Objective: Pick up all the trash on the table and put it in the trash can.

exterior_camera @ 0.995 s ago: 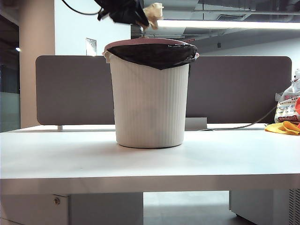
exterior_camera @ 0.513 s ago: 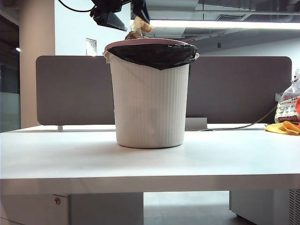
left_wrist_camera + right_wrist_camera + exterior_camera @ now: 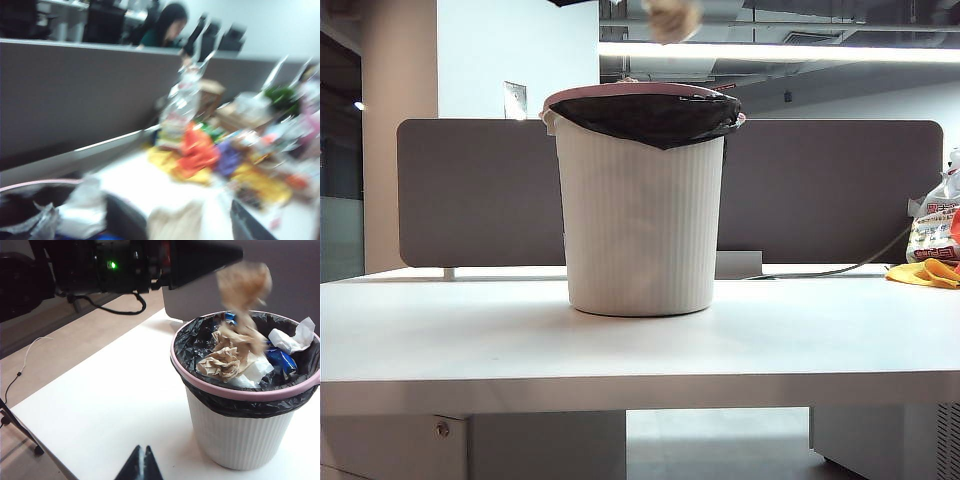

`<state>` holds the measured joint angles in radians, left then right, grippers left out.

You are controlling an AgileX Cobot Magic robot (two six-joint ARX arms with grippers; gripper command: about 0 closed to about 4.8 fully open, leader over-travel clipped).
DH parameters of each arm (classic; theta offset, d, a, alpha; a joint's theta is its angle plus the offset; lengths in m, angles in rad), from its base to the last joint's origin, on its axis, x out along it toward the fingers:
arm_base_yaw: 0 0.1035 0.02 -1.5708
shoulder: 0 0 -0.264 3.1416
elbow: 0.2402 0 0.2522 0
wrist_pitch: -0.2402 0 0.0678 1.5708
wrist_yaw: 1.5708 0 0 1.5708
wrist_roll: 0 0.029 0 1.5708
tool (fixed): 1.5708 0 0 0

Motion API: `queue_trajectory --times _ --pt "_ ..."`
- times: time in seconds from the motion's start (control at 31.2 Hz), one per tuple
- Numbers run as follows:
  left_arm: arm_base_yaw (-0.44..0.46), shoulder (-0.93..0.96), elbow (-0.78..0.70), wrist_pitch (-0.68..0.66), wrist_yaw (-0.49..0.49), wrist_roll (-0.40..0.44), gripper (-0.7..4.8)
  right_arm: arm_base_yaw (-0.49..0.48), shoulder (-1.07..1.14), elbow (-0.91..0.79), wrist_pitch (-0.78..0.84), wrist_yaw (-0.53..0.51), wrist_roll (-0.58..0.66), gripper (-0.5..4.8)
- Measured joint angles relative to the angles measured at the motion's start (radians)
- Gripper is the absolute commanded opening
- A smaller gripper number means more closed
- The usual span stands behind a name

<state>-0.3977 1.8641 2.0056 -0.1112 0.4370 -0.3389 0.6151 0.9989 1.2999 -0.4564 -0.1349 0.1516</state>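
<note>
Left gripper above the trash can, jaws spread, with a crumpled paper ball in mid-air over the bag-lined mouth; right gripper pressed together, low over the table beside the can. Two paper balls already lie inside. Risk: the falling ball may strike the heaped contents or rim and bounce out.

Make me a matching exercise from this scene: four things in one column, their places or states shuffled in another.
1 loose paper ball
2 trash can
3 left tool
4 right tool

A shut, off to the can's side
B standing on the table
C in mid-air above the can
D open, raised near the can's mouth

Pairs: 1-C, 2-B, 3-D, 4-A.
</note>
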Motion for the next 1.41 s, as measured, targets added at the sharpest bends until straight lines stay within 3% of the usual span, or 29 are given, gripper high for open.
queue_trajectory --times 0.16,0.35,0.67,0.71,0.77,0.8,0.87,0.93,1.03,1.15,1.41 --pt "0.039 0.006 -0.002 0.047 0.012 -0.123 4.79 0.001 -0.007 0.000 0.001 0.000 0.000 -0.08" --pt "0.043 0.005 -0.002 0.046 0.026 -0.130 4.79 0.001 -0.014 0.000 -0.006 0.000 0.000 -0.08" --pt "0.050 -0.024 -0.005 0.007 0.248 -0.127 4.62 -0.026 -0.032 0.000 -0.094 0.007 -0.006 -0.08" --pt "0.055 -0.040 -0.007 -0.017 0.278 -0.114 3.94 -0.026 -0.037 0.000 -0.104 0.007 -0.016 -0.08" --pt "0.058 -0.078 -0.007 -0.070 0.315 -0.070 0.62 -0.025 -0.056 0.000 -0.130 0.011 -0.050 -0.08" --pt "0.058 -0.101 -0.007 -0.098 0.319 -0.050 -0.13 -0.025 -0.065 0.000 -0.143 0.019 -0.062 -0.08" --pt "0.056 -0.171 -0.007 -0.211 0.311 0.041 -0.03 -0.024 -0.082 0.000 -0.166 0.035 -0.079 -0.08" --pt "0.051 -0.237 -0.006 -0.315 0.251 0.133 -0.05 -0.025 -0.090 0.001 -0.193 0.045 -0.086 -0.08" --pt "0.027 -0.348 -0.003 -0.517 0.073 0.267 -0.05 -0.025 -0.105 0.000 -0.250 0.052 -0.098 -0.08" --pt "-0.006 -0.460 -0.004 -0.781 -0.117 0.391 -0.05 -0.023 -0.124 0.000 -0.280 0.043 -0.101 -0.08" --pt "-0.077 -0.674 -0.042 -1.141 -0.362 0.431 -0.05 -0.008 -0.185 -0.120 -0.258 0.003 -0.100 -0.08"
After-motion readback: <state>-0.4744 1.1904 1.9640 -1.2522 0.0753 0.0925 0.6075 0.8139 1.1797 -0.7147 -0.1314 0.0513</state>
